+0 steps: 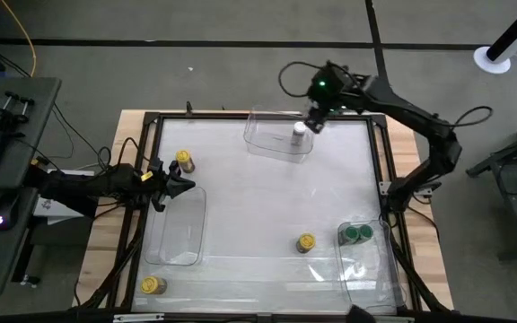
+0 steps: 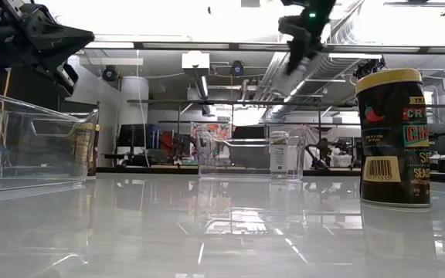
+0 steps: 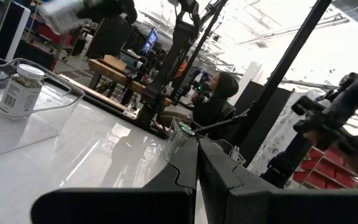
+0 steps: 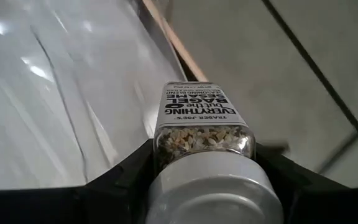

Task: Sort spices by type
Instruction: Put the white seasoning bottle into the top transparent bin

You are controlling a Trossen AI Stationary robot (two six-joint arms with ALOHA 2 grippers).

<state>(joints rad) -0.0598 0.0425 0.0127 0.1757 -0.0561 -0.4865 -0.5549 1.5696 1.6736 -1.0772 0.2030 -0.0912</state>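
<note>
Between the right gripper [image 4: 204,180] fingers sits a white-lidded glass jar [image 4: 202,134]

White-lid jar [image 1: 300,132] held by right gripper [image 1: 313,119] over far bin [image 1: 267,144], seeds showing through glass. Another white-lid jar [image 2: 280,153] upright in that bin. Yellow-lid jars upright: far left [image 1: 184,160], near left [image 1: 152,285], centre front [image 1: 305,243]. Two green-lid jars [image 1: 358,235] together in right bin [image 1: 371,278].
</note>
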